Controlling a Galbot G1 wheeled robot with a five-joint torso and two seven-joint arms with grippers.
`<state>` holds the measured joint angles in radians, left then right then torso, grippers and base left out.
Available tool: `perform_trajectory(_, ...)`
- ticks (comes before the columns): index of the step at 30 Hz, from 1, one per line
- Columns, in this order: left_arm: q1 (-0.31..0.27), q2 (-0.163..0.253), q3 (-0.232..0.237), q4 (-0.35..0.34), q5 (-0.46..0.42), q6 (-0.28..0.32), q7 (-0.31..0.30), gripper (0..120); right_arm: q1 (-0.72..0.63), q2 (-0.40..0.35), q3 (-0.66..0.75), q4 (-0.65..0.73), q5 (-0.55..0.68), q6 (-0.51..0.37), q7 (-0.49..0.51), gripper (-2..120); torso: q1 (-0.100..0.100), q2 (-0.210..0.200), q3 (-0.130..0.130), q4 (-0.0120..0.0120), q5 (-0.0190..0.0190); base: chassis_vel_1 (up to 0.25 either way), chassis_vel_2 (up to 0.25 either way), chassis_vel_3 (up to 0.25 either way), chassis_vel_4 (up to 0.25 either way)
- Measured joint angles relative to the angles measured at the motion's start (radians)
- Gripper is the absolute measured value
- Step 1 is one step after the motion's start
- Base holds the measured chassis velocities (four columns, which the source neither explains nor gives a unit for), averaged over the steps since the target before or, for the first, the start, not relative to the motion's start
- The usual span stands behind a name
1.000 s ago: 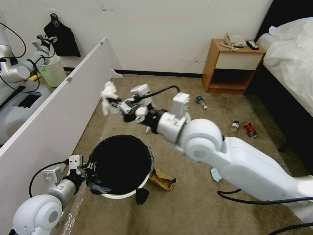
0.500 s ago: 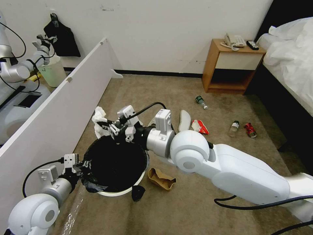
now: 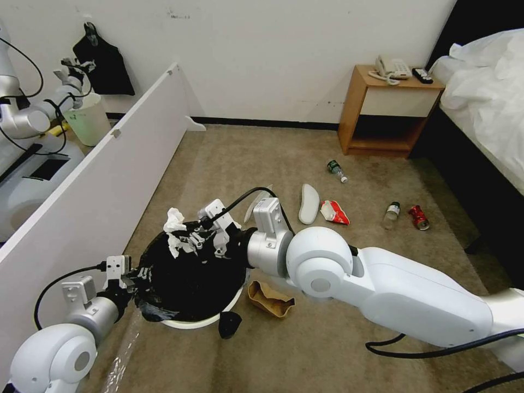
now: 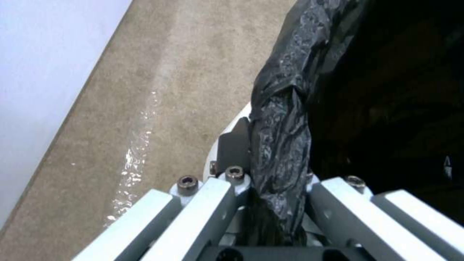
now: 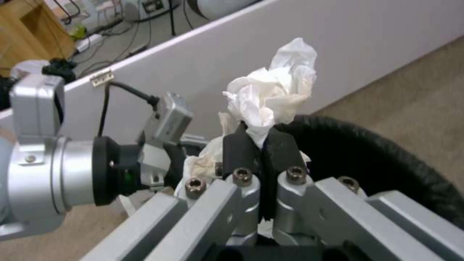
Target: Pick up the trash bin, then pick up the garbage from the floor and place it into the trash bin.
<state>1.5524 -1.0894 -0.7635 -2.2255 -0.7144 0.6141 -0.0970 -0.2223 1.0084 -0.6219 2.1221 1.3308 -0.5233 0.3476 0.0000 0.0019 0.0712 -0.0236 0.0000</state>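
Gripping the bag-lined rim, the left pincer point(image 3: 132, 277) holds the trash bin point(image 3: 191, 273); the right pincer point(image 3: 183, 240), clamped on crumpled tissue point(image 3: 174, 229), hangs over its dark mouth.

text: none legible | labels: none | brands: none | numbers: none

We see the trash bin point(image 3: 191, 273) at our front left, beside the partition board point(image 3: 103, 180) on its left. Our left gripper point(image 3: 134, 278) clamps the bin's near-left rim; our right gripper point(image 3: 185, 240) is over the bin's far side, closed on the tissue point(image 3: 174, 225). A cardboard scrap point(image 3: 270, 299) lies on the floor point(image 3: 327, 349) just right of the bin. Farther right lie a slipper point(image 3: 309, 203), a wrapper point(image 3: 334, 212), a bottle point(image 3: 391, 213) and a can point(image 3: 419, 216); behind them stands the nightstand point(image 3: 382, 109).
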Motion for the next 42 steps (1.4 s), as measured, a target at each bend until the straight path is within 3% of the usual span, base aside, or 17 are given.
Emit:
perform_trajectory(6, 0.001, -0.001, -0.002, -0.005, 0.003, -0.001, 0.003, 2, -0.003, 0.002, -0.008, -0.005, 0.018, -0.016, 0.024, 0, 0.0, 0.0, 0.0, 0.0, 0.0, 0.0, 0.0, 0.0, 0.0)
perform_trajectory(11, 0.007, -0.01, 0.0, -0.014, 0.01, -0.003, 0.007, 2, -0.031, -0.007, -0.014, -0.013, 0.025, -0.027, 0.049, 25, 0.0, 0.0, 0.0, 0.0, 0.0, 0.0, 0.0, 0.0, 0.0)
perform_trajectory(12, 0.007, -0.01, 0.0, -0.014, 0.01, -0.003, 0.007, 2, -0.031, -0.007, -0.014, -0.013, 0.025, -0.027, 0.049, 25, 0.0, 0.0, 0.0, 0.0, 0.0, 0.0, 0.0, 0.0, 0.0)
perform_trajectory(14, 0.012, -0.014, 0.002, -0.02, 0.013, -0.003, 0.011, 2, -0.042, -0.01, -0.015, -0.02, 0.019, -0.027, 0.051, 36, 0.0, 0.0, 0.0, 0.0, 0.0, 0.0, 0.0, 0.0, 0.0)
perform_trajectory(17, 0.014, -0.015, 0.002, -0.022, 0.013, -0.003, 0.011, 2, -0.045, -0.01, -0.015, -0.022, 0.018, -0.027, 0.051, 40, 0.0, 0.0, 0.0, 0.0, 0.0, 0.0, 0.0, 0.0, 0.0)
perform_trajectory(19, 0.017, -0.016, 0.003, -0.026, 0.013, -0.003, 0.011, 2, -0.057, -0.011, -0.017, -0.031, 0.012, -0.027, 0.051, 54, 0.0, 0.0, 0.0, 0.0, 0.0, 0.0, 0.0, 0.0, 0.0)
perform_trajectory(24, 0.02, -0.016, 0.002, -0.031, 0.009, -0.003, 0.011, 2, -0.066, -0.014, -0.018, -0.034, 0.008, -0.027, 0.051, 67, 0.0, 0.0, 0.0, 0.0, 0.0, 0.0, 0.0, 0.0, 0.0)
perform_trajectory(30, 0.024, -0.018, 0.001, -0.039, 0.003, -0.003, 0.008, 2, -0.091, -0.019, -0.017, -0.043, 0.0, -0.027, 0.046, 93, 0.0, 0.0, 0.0, 0.0, 0.0, 0.0, 0.0, 0.0, 0.0)
perform_trajectory(42, 0.028, -0.017, -0.005, -0.039, -0.008, -0.003, 0.003, 2, -0.1, -0.006, -0.029, -0.058, -0.019, -0.026, 0.04, 96, 0.0, 0.0, 0.0, 0.0, 0.0, 0.0, 0.0, 0.0, 0.0)
